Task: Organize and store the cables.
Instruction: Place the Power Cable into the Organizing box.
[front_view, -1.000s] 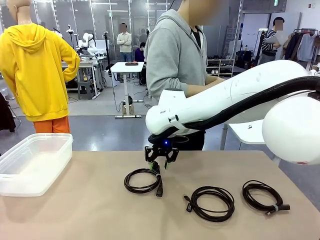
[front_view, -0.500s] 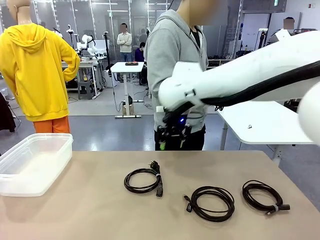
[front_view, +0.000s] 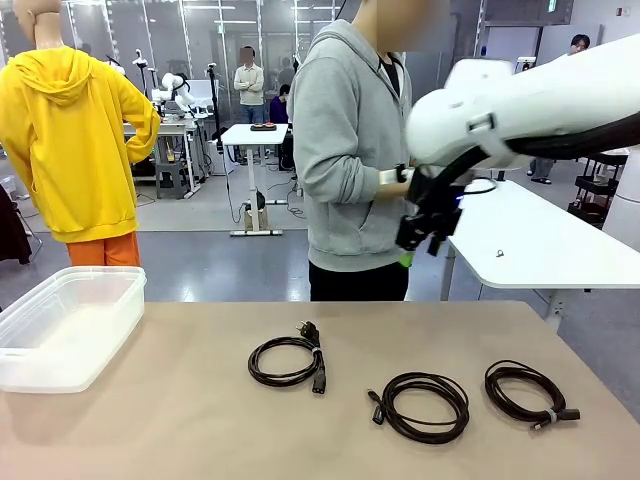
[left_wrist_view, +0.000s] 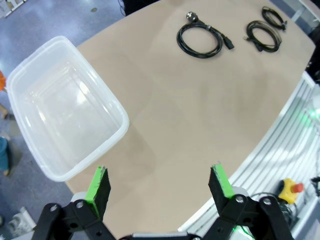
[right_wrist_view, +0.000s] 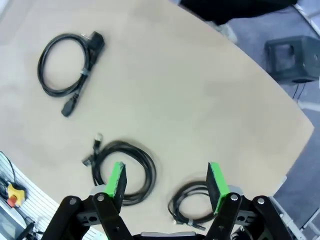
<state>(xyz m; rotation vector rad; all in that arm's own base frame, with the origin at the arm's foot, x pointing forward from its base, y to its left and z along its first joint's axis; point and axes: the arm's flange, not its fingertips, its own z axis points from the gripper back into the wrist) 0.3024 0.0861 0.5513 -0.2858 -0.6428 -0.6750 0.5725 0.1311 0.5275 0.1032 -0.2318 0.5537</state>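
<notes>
Hovering high over the bench (front_view: 180, 420), the right claw (front_view: 415, 250) is hanging released and empty; the left claw (left_wrist_view: 160, 182) is gaping beside the tub (front_view: 60, 350). Three cables (front_view: 287, 360) are lying coiled, apart. Risk: pinching one loop, so a coil is unravelling past the near edge. Leftward path is looking open.

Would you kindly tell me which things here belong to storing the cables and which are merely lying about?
For the job:
- left cable coil
- middle cable coil
- right cable coil, bound by a tie
- clear plastic bin, probably where they go

Just lying about:
- white side table
- yellow-and-red button
- black box on the floor
</notes>
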